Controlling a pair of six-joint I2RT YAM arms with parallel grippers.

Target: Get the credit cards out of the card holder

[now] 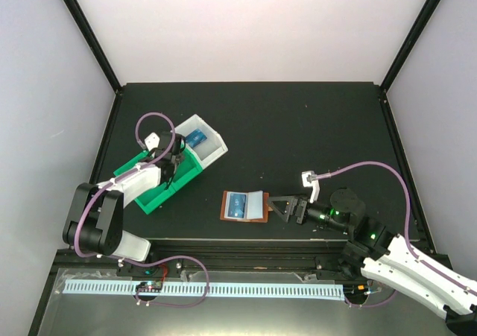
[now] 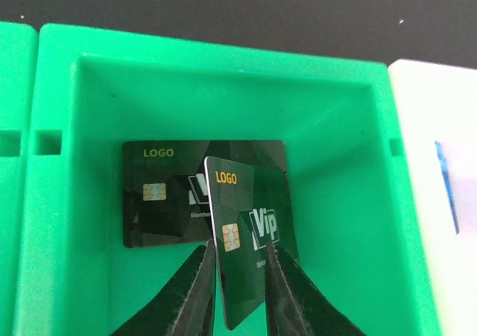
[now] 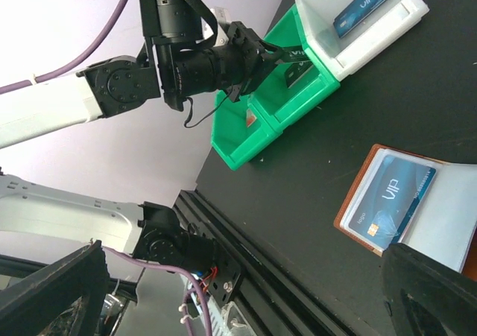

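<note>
L tool [image 2: 238, 258] astride dark card [image 2: 238, 209] in green bin [image 2: 223, 90], grip unclear; R tool [image 1: 274, 207] spread nr card holder [image 1: 257, 204].

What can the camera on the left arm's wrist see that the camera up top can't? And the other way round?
Only the left wrist view: inside the green compartment, a flat dark card with gold LOGO writing, and a standing dark card between the fingers of the left gripper.
Only the top view: the brown card holder on the table with a blue card in it, and the open right gripper beside it.
Both: the green-and-white bin and a second blue card in its white part.
</note>
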